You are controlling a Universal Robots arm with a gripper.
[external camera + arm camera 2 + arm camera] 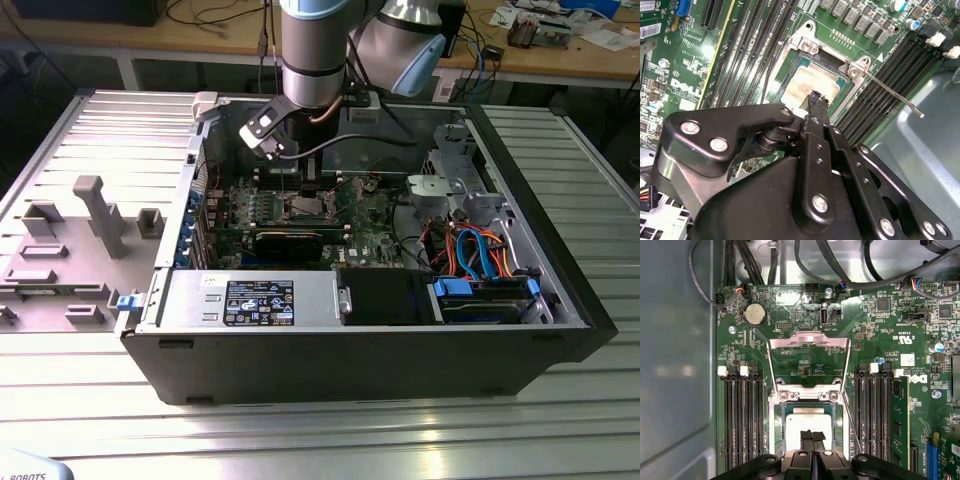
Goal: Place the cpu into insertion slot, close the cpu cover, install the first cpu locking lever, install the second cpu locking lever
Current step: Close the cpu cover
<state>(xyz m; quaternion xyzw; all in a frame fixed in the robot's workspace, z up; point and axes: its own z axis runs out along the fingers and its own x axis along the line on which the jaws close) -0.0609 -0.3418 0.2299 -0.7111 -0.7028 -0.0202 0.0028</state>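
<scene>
Black two-finger gripper (812,436), fingers pressed together and gripping nothing, hangs just above the small silvery-grey square cpu (805,421) lying in the dark-framed insertion slot (785,425), whose windowed grey metal cpu cover (807,342) stands hinged open to expose it

Printed sticker (260,300) on power-supply housing (190,300); white silkscreen markings (905,338) on motherboard (875,345).
</scene>
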